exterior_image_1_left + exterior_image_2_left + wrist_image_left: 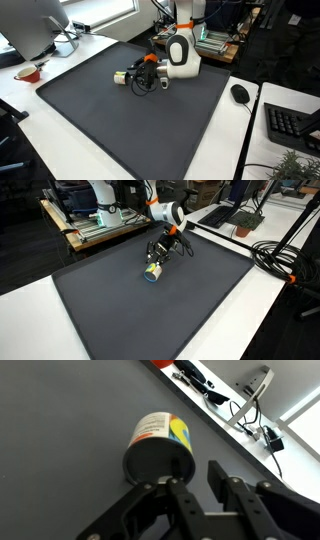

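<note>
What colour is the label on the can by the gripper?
White, yellow and blue label on the can, dark end cap; clearest in the wrist view.

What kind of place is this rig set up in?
Probably an office or lab workstation: a monitor, a keyboard and a mouse sit on white desks around the dark mat.

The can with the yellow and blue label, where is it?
The can lies on its side on the dark mat, just in front of the gripper; in the wrist view it sits right past the fingertips.
</note>
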You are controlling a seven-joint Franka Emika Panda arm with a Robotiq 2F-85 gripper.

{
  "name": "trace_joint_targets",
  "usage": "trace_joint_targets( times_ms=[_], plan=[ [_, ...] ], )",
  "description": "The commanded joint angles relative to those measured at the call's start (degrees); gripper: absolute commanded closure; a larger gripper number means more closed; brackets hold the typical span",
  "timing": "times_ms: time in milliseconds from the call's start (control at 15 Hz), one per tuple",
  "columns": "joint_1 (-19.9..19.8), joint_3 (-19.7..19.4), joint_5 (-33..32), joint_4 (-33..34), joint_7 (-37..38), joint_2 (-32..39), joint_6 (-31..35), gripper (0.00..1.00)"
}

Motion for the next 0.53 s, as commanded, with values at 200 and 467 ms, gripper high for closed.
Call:
trace_joint_targets(
  times_ms=[200, 467],
  plan=[
    [-0.4, 0.1, 1.2, -0.3, -2.3, -0.8, 1.4, 0.15],
    [-0.2, 0.7, 1.1, -2.1, -2.1, -2.3, 1.8, 0.00]
  ],
)
